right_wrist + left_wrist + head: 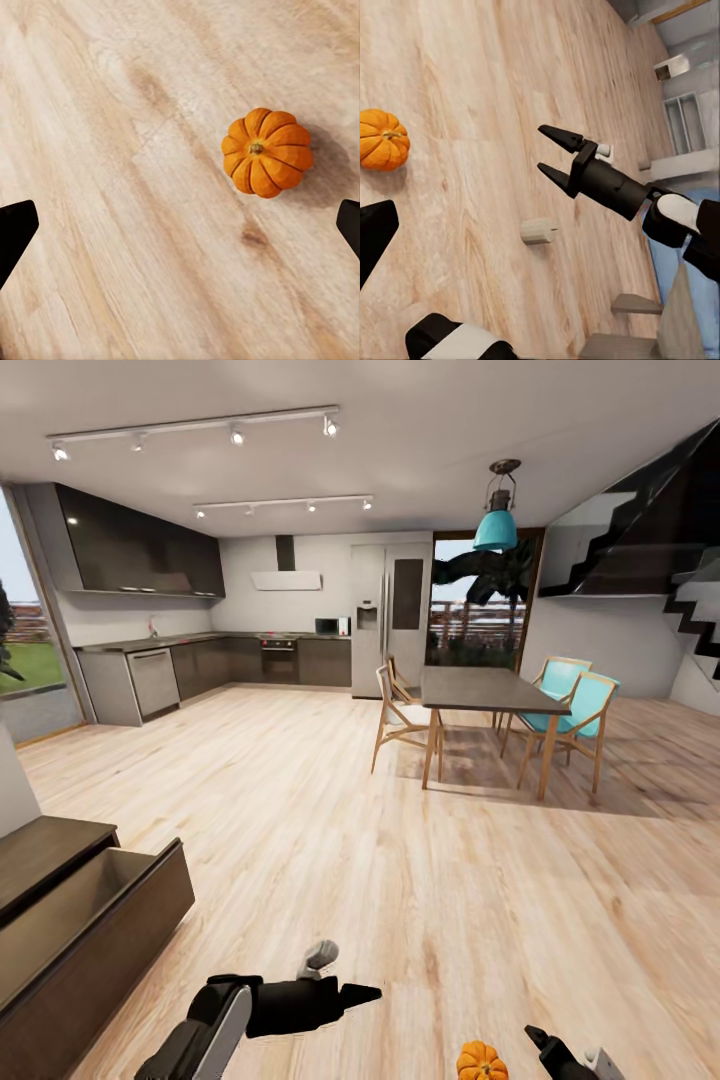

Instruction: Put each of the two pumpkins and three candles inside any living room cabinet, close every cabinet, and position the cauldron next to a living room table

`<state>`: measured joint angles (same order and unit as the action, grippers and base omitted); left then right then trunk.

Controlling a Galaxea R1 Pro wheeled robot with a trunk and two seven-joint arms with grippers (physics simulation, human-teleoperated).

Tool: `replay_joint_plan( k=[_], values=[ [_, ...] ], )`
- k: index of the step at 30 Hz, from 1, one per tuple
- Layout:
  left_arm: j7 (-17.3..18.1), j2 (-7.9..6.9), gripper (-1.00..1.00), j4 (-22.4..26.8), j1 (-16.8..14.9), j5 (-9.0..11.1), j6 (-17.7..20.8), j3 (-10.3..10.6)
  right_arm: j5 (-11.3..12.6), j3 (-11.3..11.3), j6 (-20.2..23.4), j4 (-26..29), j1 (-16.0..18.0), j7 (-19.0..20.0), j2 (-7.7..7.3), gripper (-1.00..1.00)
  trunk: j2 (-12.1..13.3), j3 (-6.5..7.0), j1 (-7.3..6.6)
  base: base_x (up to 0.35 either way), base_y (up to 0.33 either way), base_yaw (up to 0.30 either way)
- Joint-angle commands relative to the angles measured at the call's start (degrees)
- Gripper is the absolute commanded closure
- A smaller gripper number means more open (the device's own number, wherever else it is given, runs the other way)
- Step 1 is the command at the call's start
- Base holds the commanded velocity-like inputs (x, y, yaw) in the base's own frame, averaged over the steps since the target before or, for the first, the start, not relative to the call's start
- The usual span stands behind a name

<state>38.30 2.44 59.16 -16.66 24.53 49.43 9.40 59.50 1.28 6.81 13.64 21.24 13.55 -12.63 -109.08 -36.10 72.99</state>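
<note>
A pumpkin (482,1062) is seen on the wooden floor (420,880) at the near edge of the head view, just left of the right gripper (538,1039), of which only a dark fingertip and part of the wrist are shown there. In the right wrist view the pumpkin (267,152) is looked down on, stem upward, with bare floor around it; it is set toward one fingertip rather than midway between the two, which are spread wide with nothing held. Being round, it offers no long axis to line up with. The right arm is judged the nearer, so a small sideways centring and a descent would be called for.

Further left of the pumpkin, the left gripper (350,994) is held above the floor, its fingers parted and empty, as confirmed in the left wrist view (556,154). Beyond that, to the pumpkin's far left, the cabinet (100,930) is found with a drawer pulled out
</note>
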Motion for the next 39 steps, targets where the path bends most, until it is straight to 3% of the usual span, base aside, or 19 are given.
replay_joint_plan(
  k=[1,3,7,16,20,24,39],
  values=[
    [0.0,0.02,-1.0,1.4,-0.1,1.0,1.4,0.0,0.5,0.1,0.2,0.0,0.0,0.1,-0.03,-1.0,0.0,-0.06,-0.01,0.0,0.0,0.0],
    [-0.2,0.06,-1.0,4.7,-0.6,2.3,3.3,0.1,0.5,0.1,0.4,0.0,0.0,0.2,-0.03,-1.0,-0.4,-0.24,0.21,0.0,0.0,0.0],
    [-0.2,-0.02,-1.0,8.6,-2.9,3.0,6.0,-0.2,0.4,0.1,0.5,0.0,0.0,0.2,-0.05,-1.0,-2.0,-0.96,1.09,0.0,0.0,0.0],
    [-0.1,-0.24,-1.0,9.5,-3.6,3.3,7.1,-0.4,0.4,0.1,0.5,0.7,0.0,1.2,-0.17,-1.0,-5.6,-2.58,3.07,0.0,0.0,0.0],
    [-0.1,-1.11,-1.0,9.8,-3.6,6.8,7.2,-0.3,0.5,0.1,0.6,0.7,0.0,5.0,-0.85,-1.0,-7.2,-3.29,3.95,0.0,0.0,0.0],
    [-0.1,-2.24,-1.0,10.3,-3.6,8.3,7.2,-0.3,0.5,0.1,0.6,0.7,0.0,6.0,-1.27,-1.0,-8.9,-4.01,4.83,0.0,0.0,0.0],
    [-0.1,-2.4,-1.0,10.3,-3.6,8.6,7.2,-0.3,0.8,0.1,0.5,0.0,0.0,7.7,-1.4,-1.0,-14.9,-6.7,8.12,0.0,0.0,0.0]
  ],
)
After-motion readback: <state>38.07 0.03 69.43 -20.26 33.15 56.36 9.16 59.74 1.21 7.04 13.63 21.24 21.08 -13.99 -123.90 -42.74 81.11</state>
